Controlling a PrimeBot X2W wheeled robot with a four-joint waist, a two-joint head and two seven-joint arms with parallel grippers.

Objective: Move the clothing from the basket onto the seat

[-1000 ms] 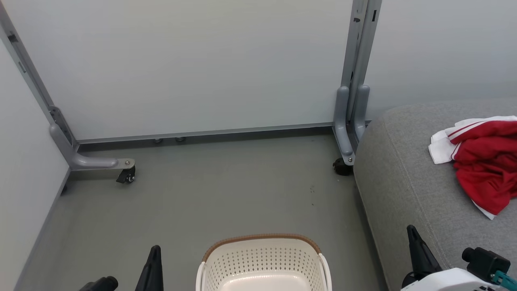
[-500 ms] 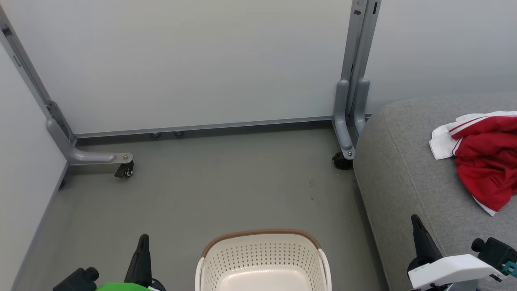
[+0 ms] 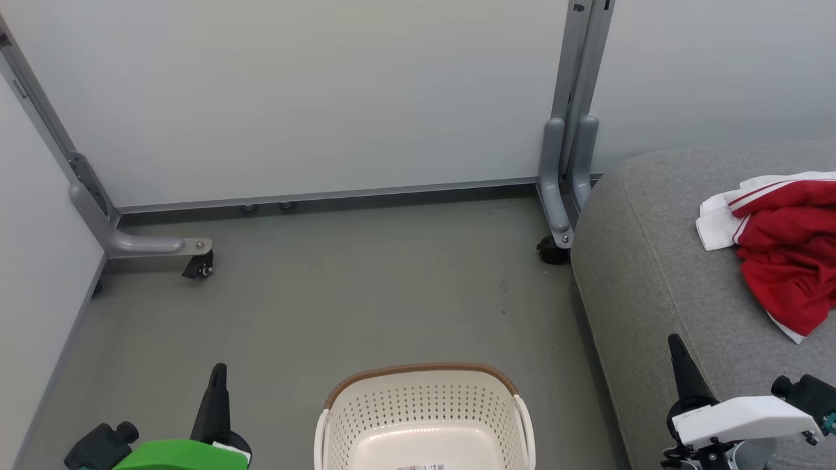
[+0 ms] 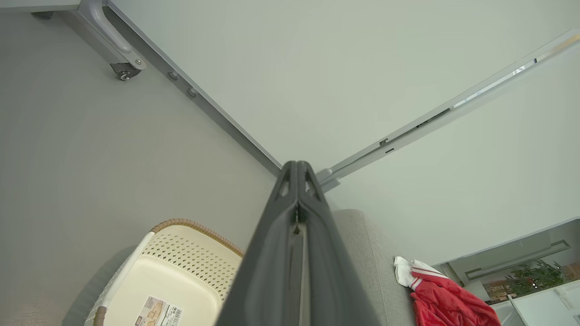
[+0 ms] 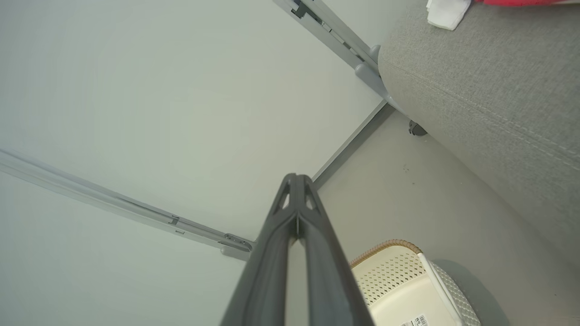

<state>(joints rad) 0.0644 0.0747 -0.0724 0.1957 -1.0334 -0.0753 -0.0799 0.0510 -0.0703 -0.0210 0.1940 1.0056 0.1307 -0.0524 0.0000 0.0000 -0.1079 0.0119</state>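
Observation:
The red clothing (image 3: 787, 258) with its white, striped-trim part lies crumpled on the grey seat (image 3: 659, 274) at the right; it also shows on the seat (image 4: 362, 253) as red clothing (image 4: 444, 303) in the left wrist view. The cream basket (image 3: 424, 418) with a brown rim stands on the floor at bottom centre, holding no fabric, only a label on its bottom. My left gripper (image 3: 217, 373) is shut and empty, left of the basket. My right gripper (image 3: 674, 343) is shut and empty, over the seat's left edge. Both pairs of fingers press together (image 4: 297, 170) (image 5: 297, 181).
White partition panels on grey frames with castor feet (image 3: 196, 264) (image 3: 552, 251) close off the back and left. Grey floor (image 3: 339, 294) lies between the basket and the panels. The basket (image 5: 408, 290) stands close to the seat's side.
The head view has tilted, so the whole scene sits a little higher. Both grippers have risen further into the head view; the left arm's green body now shows. The clothing has not moved.

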